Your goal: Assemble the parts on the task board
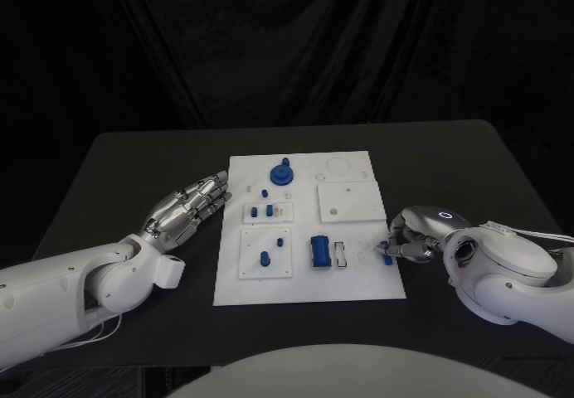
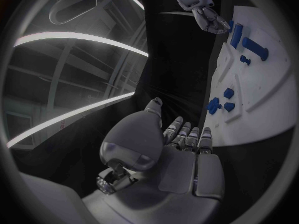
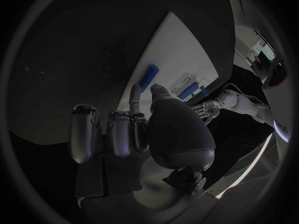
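The white task board (image 1: 359,282) lies mid-table. On it are a round blue knob (image 1: 282,172), small blue pegs (image 1: 271,210), a thick blue cylinder (image 1: 321,251) and, by the right edge, a short blue bar (image 1: 386,258). My right hand (image 1: 415,236) sits at that edge with its fingers curled. In the right wrist view, a fingertip (image 3: 134,88) and the thumb straddle the near end of the blue bar (image 3: 149,77); whether they touch it is unclear. My left hand (image 1: 186,209) hovers open with fingers close together beside the board's left edge, holding nothing.
A raised white square plate (image 1: 349,201) sits on the board's upper right, and two white inset plates (image 1: 265,253) on its left half carry the pegs. Dark table (image 1: 143,166) surrounds the board. The left wrist view shows the board (image 2: 261,89) and my right hand (image 2: 209,15) beyond it.
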`<control>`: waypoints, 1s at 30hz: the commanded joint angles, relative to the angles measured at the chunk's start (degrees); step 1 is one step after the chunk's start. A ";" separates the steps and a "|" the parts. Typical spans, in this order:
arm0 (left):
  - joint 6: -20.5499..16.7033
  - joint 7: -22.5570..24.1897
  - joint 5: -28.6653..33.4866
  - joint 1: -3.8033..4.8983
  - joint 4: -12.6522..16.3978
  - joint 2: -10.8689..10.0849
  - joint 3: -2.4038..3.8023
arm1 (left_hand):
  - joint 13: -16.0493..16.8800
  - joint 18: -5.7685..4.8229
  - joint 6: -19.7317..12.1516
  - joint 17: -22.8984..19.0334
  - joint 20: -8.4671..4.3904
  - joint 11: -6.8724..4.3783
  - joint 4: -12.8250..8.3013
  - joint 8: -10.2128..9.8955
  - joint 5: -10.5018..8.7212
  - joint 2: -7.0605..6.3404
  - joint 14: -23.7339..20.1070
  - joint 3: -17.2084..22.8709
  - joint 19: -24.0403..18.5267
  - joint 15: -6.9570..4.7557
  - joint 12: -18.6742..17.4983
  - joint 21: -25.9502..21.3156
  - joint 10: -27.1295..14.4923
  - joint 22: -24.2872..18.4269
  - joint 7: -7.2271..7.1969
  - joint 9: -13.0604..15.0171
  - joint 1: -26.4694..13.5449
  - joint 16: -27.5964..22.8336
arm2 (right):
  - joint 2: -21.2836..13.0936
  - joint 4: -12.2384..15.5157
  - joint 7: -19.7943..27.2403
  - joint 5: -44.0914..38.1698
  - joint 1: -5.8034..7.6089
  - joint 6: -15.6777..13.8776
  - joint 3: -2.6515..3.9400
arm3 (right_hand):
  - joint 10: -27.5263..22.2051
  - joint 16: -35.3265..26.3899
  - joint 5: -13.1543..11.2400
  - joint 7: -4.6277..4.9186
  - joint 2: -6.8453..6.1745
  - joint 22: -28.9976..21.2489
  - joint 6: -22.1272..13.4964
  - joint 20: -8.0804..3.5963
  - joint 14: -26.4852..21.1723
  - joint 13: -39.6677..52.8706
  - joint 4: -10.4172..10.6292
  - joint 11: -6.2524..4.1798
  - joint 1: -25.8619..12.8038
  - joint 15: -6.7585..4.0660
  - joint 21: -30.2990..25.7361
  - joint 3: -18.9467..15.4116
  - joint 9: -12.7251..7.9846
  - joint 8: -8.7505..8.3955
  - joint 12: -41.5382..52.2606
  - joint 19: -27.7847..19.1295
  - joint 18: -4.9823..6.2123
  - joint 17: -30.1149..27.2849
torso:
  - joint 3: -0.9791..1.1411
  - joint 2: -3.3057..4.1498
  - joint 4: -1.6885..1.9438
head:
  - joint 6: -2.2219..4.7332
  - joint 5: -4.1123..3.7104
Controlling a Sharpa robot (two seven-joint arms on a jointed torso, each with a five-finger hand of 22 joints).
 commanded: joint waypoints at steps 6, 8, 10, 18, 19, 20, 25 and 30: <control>0.49 4.33 0.19 -0.10 0.16 0.08 0.04 | 0.02 1.13 0.10 0.05 0.37 0.38 -0.22 -0.15 0.35 0.11 -0.14 0.14 -0.01 0.34 0.29 -0.06 0.14 0.01 0.44 0.06 0.54 0.27 | 0.70 -0.74 -1.73 -0.84 -0.64 1.80 0.00 | 5.97 -0.32 0.17 0.63 -0.09 12.17 -0.32 0.85 4.97 15.09 0.10 0.81 -0.37 0.87 -0.40 0.28 -2.19 -2.26 0.16 2.49 0.38 9.55 | 0.00 -0.01 -0.01 | -0.01 -0.19; 0.48 4.31 0.19 -0.11 0.17 0.06 0.04 | 0.01 1.14 0.05 0.05 0.40 0.40 -0.29 -0.16 0.41 0.12 -0.14 0.19 -0.01 0.36 0.29 -0.06 0.14 0.00 0.46 0.05 0.58 0.26 | 0.87 -0.91 -1.76 -0.84 -0.86 2.02 0.00 | 5.97 -0.38 0.34 0.81 -0.10 12.14 -0.25 0.99 4.95 15.09 0.09 0.98 -0.32 1.02 -0.49 0.34 -3.01 -3.03 0.16 2.45 0.40 9.42 | 0.02 0.02 -0.05 | -0.01 -0.12; 0.47 4.30 0.19 -0.12 0.17 0.04 0.04 | 0.01 1.14 0.05 0.05 0.40 0.40 -0.29 -0.16 0.41 0.12 -0.14 0.19 -0.01 0.36 0.29 -0.06 0.14 0.00 0.46 0.05 0.58 0.26 | 1.01 -1.05 -1.79 -0.84 -1.08 2.25 0.00 | 5.97 -0.40 0.70 0.95 -0.14 12.13 -0.14 1.10 4.94 15.09 0.07 1.12 -0.18 1.14 -0.52 0.42 -3.76 -3.69 0.16 2.45 0.41 9.38 | 0.02 0.01 -0.03 | -0.01 -0.16; 0.49 4.23 0.19 -0.15 0.19 0.03 0.04 | 0.01 1.14 0.05 0.05 0.40 0.40 -0.29 -0.16 0.41 0.12 -0.14 0.19 -0.01 0.36 0.29 -0.06 0.14 0.00 0.46 0.05 0.58 0.26 | 1.73 -1.40 -1.89 -0.29 -2.21 2.24 0.01 | 5.97 -0.53 4.09 1.15 -0.61 12.08 0.49 1.38 4.89 15.09 -0.61 1.33 2.79 1.35 -0.73 1.59 -6.37 -5.80 0.16 2.38 0.46 9.14 | 0.01 0.00 0.02 | -0.01 -0.18; 0.49 4.22 0.19 -0.16 0.19 0.03 0.04 | 0.01 1.14 0.05 0.05 0.40 0.40 -0.29 -0.16 0.41 0.12 -0.14 0.19 -0.01 0.36 0.29 -0.06 0.14 0.00 0.46 0.05 0.58 0.26 | 1.78 -1.42 -1.83 0.05 -2.30 2.06 0.01 | 5.97 -0.55 5.59 1.13 -0.53 12.06 0.55 1.36 4.88 15.09 -1.08 1.30 4.25 1.31 -0.80 2.28 -6.81 -6.15 0.16 2.36 0.48 9.09 | 0.00 -0.02 -0.01 | -0.01 -0.10; 0.49 4.21 0.19 -0.16 0.18 0.03 0.04 | 0.01 1.14 0.05 0.05 0.40 0.40 -0.29 -0.16 0.41 0.12 -0.14 0.19 -0.01 0.36 0.29 -0.06 0.14 0.00 0.46 0.05 0.58 0.26 | 1.83 -1.45 -1.76 0.32 -2.36 1.85 0.01 | 5.97 -0.54 6.61 1.10 -0.46 12.05 0.50 1.34 4.89 15.09 -1.50 1.26 5.27 1.28 -0.81 2.78 -7.02 -6.34 0.16 2.36 0.49 9.12 | 0.00 -0.02 -0.02 | -0.01 -0.06; 0.49 4.13 0.19 -0.18 0.16 0.05 0.04 | 0.01 1.14 0.03 0.06 0.42 0.42 -0.37 -0.17 0.46 0.13 -0.14 0.24 -0.01 0.38 0.28 -0.06 0.14 0.00 0.47 0.05 0.62 0.28 | 1.87 -1.43 -0.85 2.18 -2.50 0.08 0.01 | 5.97 -0.55 10.95 1.23 -0.34 12.06 0.55 1.34 4.89 15.09 -3.17 1.35 9.07 1.33 -0.83 5.14 -7.97 -7.02 0.16 2.37 0.48 9.11 | -0.01 -0.02 -0.03 | -0.01 0.02; 0.51 4.12 0.20 -0.22 0.10 0.10 0.04 | 0.01 1.14 0.03 0.06 0.42 0.42 -0.37 -0.17 0.46 0.13 -0.14 0.24 -0.01 0.38 0.28 -0.06 0.14 0.00 0.47 0.05 0.62 0.28 | 1.86 -1.26 1.24 4.44 -2.55 -3.96 0.02 | 5.97 -0.29 13.33 1.17 -0.19 12.22 0.98 1.32 5.01 15.09 -4.57 1.30 11.24 1.30 -0.37 7.11 -8.01 -6.69 0.16 2.58 0.37 9.65 | 0.00 -0.04 0.00 | -0.01 0.07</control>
